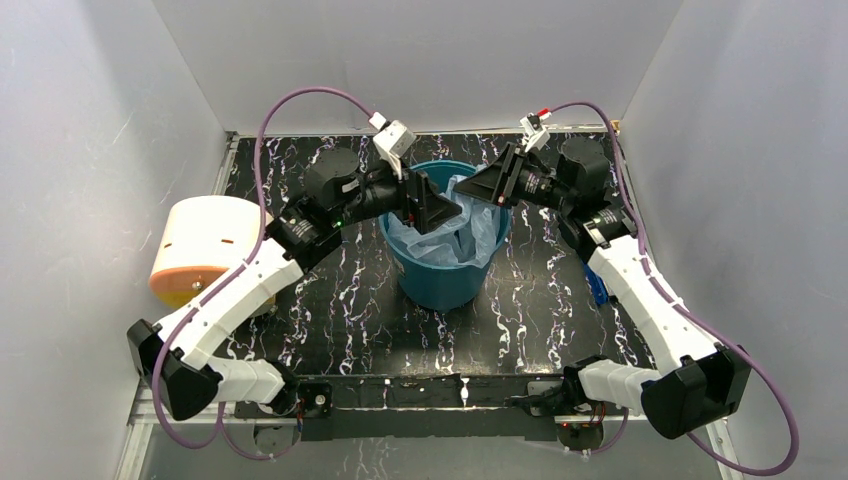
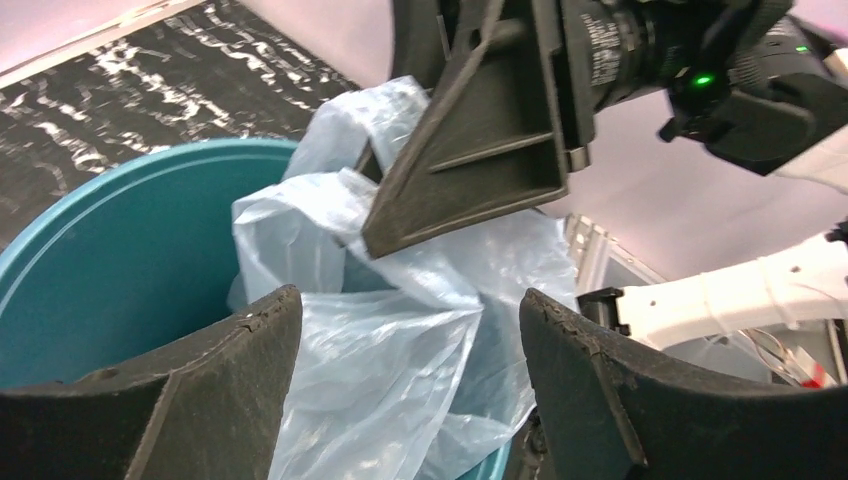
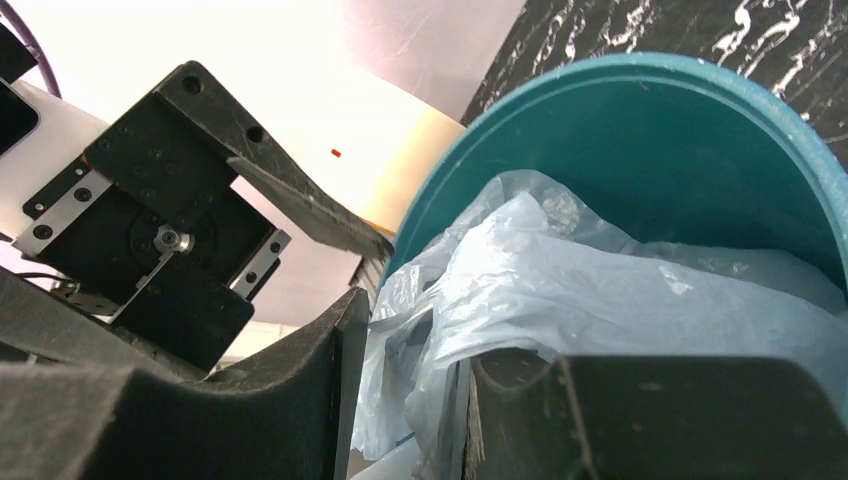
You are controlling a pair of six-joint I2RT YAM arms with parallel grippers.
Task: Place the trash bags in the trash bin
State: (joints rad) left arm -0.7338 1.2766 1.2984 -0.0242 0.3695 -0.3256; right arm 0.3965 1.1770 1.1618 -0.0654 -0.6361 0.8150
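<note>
**A:** Where is the bag (image 1: 455, 240)?

**B:** Mostly inside the bin (image 1: 440, 285), mid-frame in the top view. One flap stands above the rim at the bin's upper right.

**A:** Which gripper is nearer that flap?

**B:** The right gripper (image 1: 470, 190). It comes in from the upper right, with its tips at the flap. Its jaws stand narrowly apart with film in the gap, and the film looks loose to me, not pinched.

**A:** And the left gripper (image 2: 410, 298)?

**B:** Wide and holding nothing, over the bin from the upper left. The bag lies below and ahead of it.

**A:** So the next move?

**B:** Probably the left gripper closes on the film, while the right stays about where it is. The bag is crumpled, so it has no clear long axis.
</note>
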